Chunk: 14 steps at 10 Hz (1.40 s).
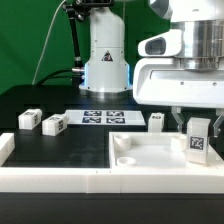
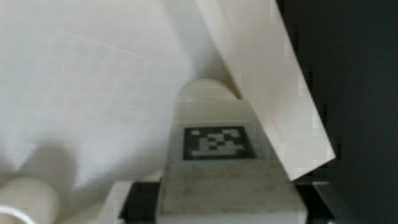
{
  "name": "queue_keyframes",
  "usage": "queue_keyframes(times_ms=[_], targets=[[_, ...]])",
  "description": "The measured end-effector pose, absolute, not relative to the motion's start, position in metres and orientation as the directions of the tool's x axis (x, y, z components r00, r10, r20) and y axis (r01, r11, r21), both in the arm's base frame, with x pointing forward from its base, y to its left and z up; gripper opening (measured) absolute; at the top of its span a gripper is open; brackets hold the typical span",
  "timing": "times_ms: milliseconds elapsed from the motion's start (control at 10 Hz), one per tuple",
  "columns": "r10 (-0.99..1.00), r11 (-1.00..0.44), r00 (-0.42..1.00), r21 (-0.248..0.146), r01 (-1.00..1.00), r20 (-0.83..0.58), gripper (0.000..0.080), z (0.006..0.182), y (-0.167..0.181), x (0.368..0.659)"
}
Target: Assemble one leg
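**Exterior view.** At the exterior view's lower right, the white two-finger gripper (image 1: 197,122) clamps a small white oblong tagged leg (image 1: 198,142), upright over a corner of the big white square tray-like panel (image 1: 150,160).

**Wrist view.** The leg (image 2: 217,130), tag towards the camera, sits pinched between the gripper's (image 2: 221,196) dark fingers (image 2: 150,198), with the panel (image 2: 89,90) behind it.

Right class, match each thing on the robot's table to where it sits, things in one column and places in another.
Things: 1 the held leg; 2 the marker board; 3 the panel; 4 two loose legs.
Places: A exterior view's left; B between the fingers; C flat before the robot's base; D below the held leg.
Pairs: 1-B; 2-C; 3-D; 4-A.
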<state>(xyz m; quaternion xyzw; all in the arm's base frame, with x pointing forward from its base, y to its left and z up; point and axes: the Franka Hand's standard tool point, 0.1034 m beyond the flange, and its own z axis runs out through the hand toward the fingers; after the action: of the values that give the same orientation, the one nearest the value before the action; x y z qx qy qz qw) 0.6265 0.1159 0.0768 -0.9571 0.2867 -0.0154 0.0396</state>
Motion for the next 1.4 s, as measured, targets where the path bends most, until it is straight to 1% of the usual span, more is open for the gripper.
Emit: queue_keyframes(times_ms=[200, 400, 700, 800, 1000, 1100, 1200, 1300, 1400], targets=[[-0.726, -0.684, 0.688, -0.087, -0.724, -0.019, 0.0291, 0.0765, 0.1145, 0.6262], [-0.877, -0.476, 0.480, -0.075, -0.876, -0.038, 0.0291, 0.0755, 0.1156, 0.6248], [-0.987, -0.146, 0.149, -0.057, -0.988, -0.063, 0.0292, 0.0745, 0.1183, 0.6238], [-0.994, -0.081, 0.085, -0.053, -0.995, -0.074, 0.0292, 0.0745, 0.1176, 0.6240], [-0.992, -0.092, 0.096, -0.054, -0.994, -0.076, 0.0292, 0.0745, 0.1179, 0.6239], [-0.989, -0.120, 0.124, -0.057, -0.991, -0.075, 0.0401, 0.0745, 0.1182, 0.6239], [-0.989, -0.122, 0.126, -0.057, -0.991, -0.075, 0.0536, 0.0745, 0.1186, 0.6238], [-0.975, -0.207, 0.211, -0.062, -0.976, -0.068, 0.0536, 0.0745, 0.1179, 0.6239], [-0.925, -0.372, 0.376, -0.073, -0.925, -0.056, 0.0625, 0.0745, 0.1165, 0.6242]])
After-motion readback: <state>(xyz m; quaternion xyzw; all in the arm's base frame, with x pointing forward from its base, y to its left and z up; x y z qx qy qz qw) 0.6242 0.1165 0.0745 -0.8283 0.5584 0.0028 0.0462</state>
